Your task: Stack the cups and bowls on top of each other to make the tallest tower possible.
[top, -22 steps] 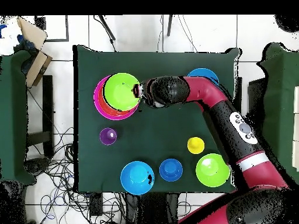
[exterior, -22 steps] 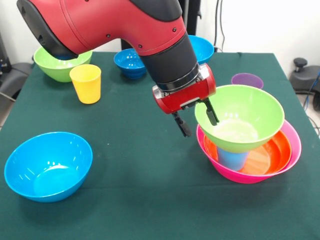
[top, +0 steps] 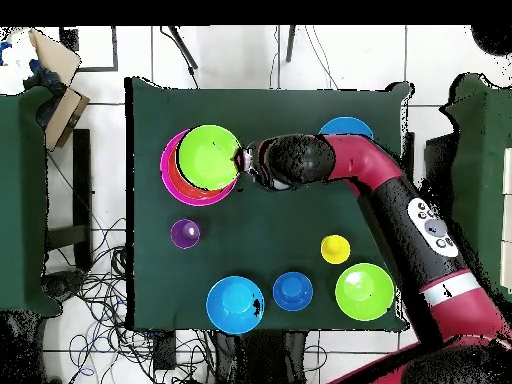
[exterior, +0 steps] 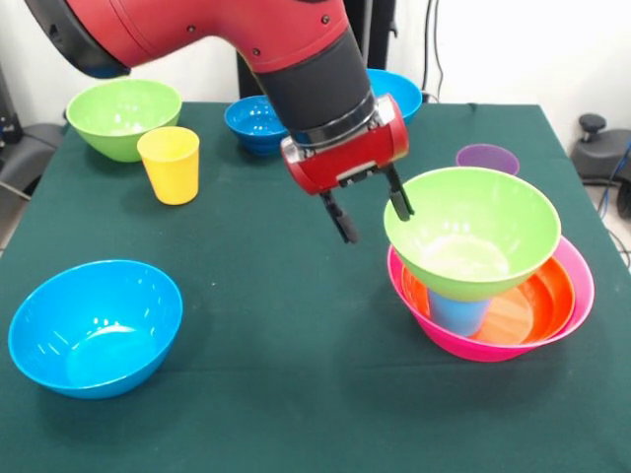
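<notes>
The tower stands at the right of the front view: a large pink bowl [exterior: 582, 286] holds an orange bowl [exterior: 540, 296], a light blue cup [exterior: 458, 313] stands in it, and a lime green bowl [exterior: 473, 236] sits on top, slightly tilted. My gripper [exterior: 378, 225] is open and empty just left of that green bowl, with one finger [exterior: 399, 200] at its rim. In the overhead view the gripper [top: 243, 160] is beside the tower's green bowl [top: 207, 157]. A yellow cup [exterior: 170, 163] and a purple cup [exterior: 487, 158] stand apart on the table.
A second lime green bowl [exterior: 123, 116] sits at the back left, a small dark-blue footed bowl [exterior: 254, 123] at the back middle, a bright blue bowl [exterior: 399, 91] behind my arm and another bright blue bowl [exterior: 96, 325] at the front left. The cloth is dark green [exterior: 296, 374].
</notes>
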`<state>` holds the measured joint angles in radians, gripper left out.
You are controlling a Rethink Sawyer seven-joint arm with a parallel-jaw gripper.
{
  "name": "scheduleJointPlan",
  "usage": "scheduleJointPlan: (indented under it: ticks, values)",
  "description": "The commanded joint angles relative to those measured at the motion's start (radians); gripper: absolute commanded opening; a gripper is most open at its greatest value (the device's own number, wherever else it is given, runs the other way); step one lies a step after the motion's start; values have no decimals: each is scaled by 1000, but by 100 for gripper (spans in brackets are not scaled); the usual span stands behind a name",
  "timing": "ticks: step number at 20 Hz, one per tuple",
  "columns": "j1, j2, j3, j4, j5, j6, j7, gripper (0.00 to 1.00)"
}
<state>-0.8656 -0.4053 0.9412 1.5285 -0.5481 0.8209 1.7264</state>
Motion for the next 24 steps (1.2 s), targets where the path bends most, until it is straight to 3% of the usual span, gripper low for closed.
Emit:
scheduleJointPlan:
  ticks: [1, 8, 12, 15, 18, 22, 24]
  values:
    - [-27, -62, 9, 107, -13, 148, -287, 100]
    - [-102, -114, 34, 158, -43, 227, -413, 100]
    - [-139, -139, 28, 178, -101, 311, -527, 100]
    - [-183, -129, 46, 222, -144, 258, -567, 100]
    - [-208, -114, 40, 250, -201, 156, -544, 100]
    - [-223, -155, 0, 284, -254, 99, -464, 100]
    - [-246, -161, 2, 294, -283, 82, -490, 100]
